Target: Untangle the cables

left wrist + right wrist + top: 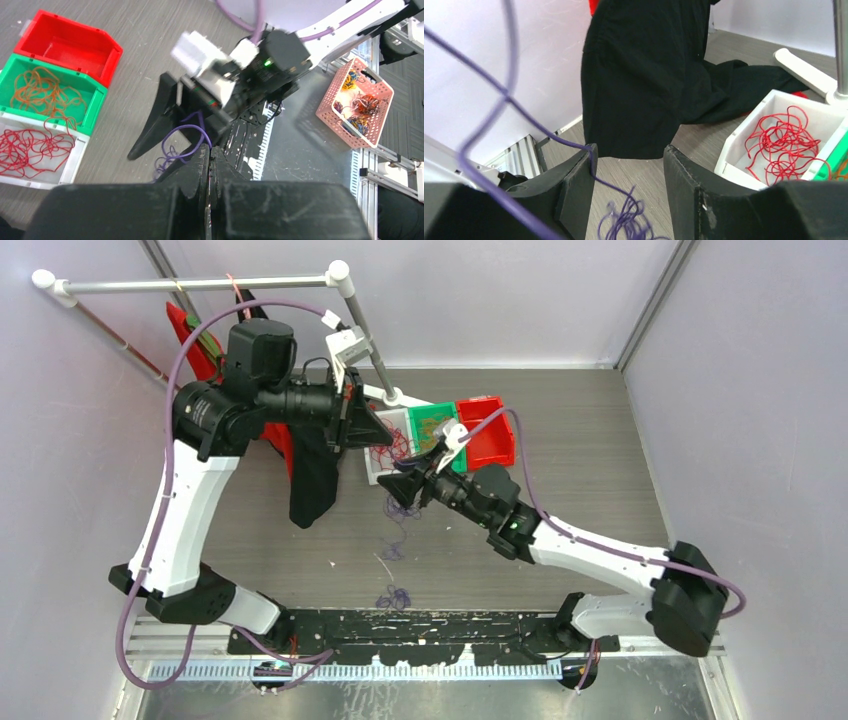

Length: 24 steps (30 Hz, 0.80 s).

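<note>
Nearest the lens in the left wrist view, we are logging the left gripper (209, 152): its black fingers are pressing together to a thin seam and appear to be pinching one end of a thin purple cable (192, 128) looping off their tips. Facing it, we are listing the right gripper (629, 150). Its jaws are standing wide with nothing clamped, and the same purple strand is running past one fingertip and trailing down to a loose purple clump (397, 545) hanging above the grey wood-grain table (600, 460). A second small purple clump (395, 596) is lying closer to the table's near edge. Alongside we are recording:

- a white plastic bin (75, 160) holding red cables (30, 147);
- a green plastic bin (95, 102) holding orange cables (45, 90);
- a red plastic bin (70, 47);
- a black cloth garment (634, 75) draping behind;
- a pink lattice basket (334, 87) of mixed tangled cables, standing well apart from the bins.

In our judgement the step in hand is drawing one purple strand free. We are advising that the right jaws close on the strand low, near the clump, while the left holds its end. The two should then part gently, so loops slip out rather than tighten into knots. We are finding no brand, label or legible writing; only a green indicator light (267, 62) is showing on the right arm.
</note>
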### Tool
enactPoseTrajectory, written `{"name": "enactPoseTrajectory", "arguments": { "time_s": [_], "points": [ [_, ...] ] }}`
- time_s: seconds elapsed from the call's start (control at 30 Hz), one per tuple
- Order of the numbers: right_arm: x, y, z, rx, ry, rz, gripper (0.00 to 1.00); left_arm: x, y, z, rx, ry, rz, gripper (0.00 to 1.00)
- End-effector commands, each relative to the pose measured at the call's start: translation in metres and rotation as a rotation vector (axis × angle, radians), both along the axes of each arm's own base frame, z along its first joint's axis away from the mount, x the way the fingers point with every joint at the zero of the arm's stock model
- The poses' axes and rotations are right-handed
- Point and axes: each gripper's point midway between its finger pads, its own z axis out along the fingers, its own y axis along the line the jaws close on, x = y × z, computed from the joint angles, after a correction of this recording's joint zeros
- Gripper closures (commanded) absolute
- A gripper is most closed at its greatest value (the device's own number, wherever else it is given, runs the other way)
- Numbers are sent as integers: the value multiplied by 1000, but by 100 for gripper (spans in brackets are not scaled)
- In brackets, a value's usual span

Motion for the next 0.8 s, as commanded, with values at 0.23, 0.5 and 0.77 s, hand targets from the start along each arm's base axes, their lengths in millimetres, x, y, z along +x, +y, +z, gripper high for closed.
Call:
{"name": "enactPoseTrajectory", "arguments": {
  "time_s": [0.23,0.5,0.77],
  "points": [
    [19,14,-46,120,105,-55,50,-14,0,65,-151,-97,-20,100],
    [16,-4,-110,97,259,-123,51,-15,4,97,-207,-202,8,100],
    [9,-16,-164,45,457,-197,50,-1,11,141,-289,-405,98,100]
  ]
}}
